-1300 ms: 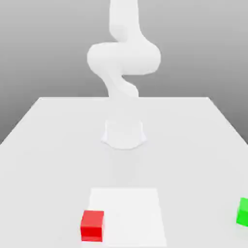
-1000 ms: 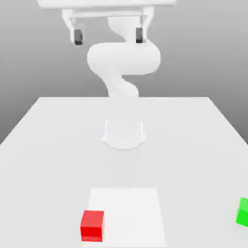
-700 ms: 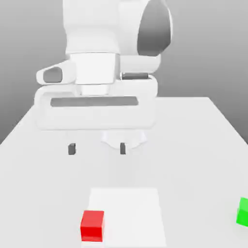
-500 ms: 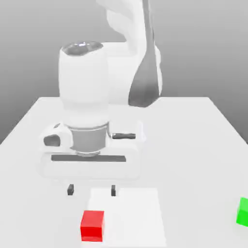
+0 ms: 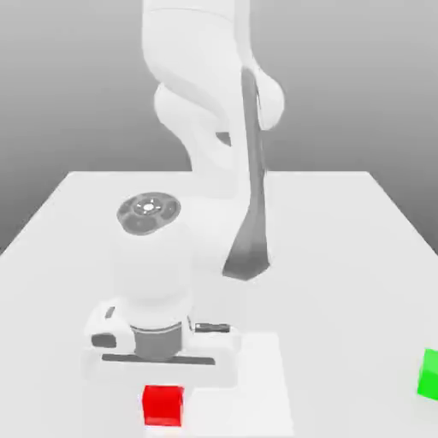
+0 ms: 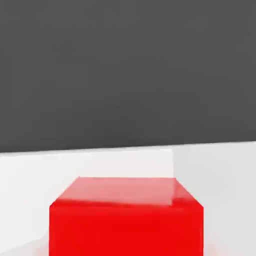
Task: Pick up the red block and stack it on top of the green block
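The white two-finger gripper (image 5: 162, 404) is low in the near part of the scene, towards the exterior view's left, and is shut; its fingertips are hidden there, so I cannot tell whether it is clamped on the block. Its wide white hand body (image 5: 162, 368) lies level, long side running left to right; the wrist (image 5: 152, 265) stands upright above it, capped by a round grey disc (image 5: 149, 212) with a bright centre.

The bright red cube-shaped block (image 5: 162, 407) (image 6: 126, 231) is directly below the middle of the hand body, which overlaps its upper part in the exterior view; the block sits at the left edge of a flat white square (image 5: 261, 385), flat side down; the hand view shows it too, its top face paler than the side.

From the wrist the smooth white arm (image 5: 192, 51) reaches back and up towards the far side; a long dark grey panel (image 5: 250, 231) slants down along its right side, widening at the lower end.

The bright green block (image 5: 430, 375) rests on the pale grey table (image 5: 351, 282), near and far to the right, cut by the exterior view's edge; it is well apart from the red block.
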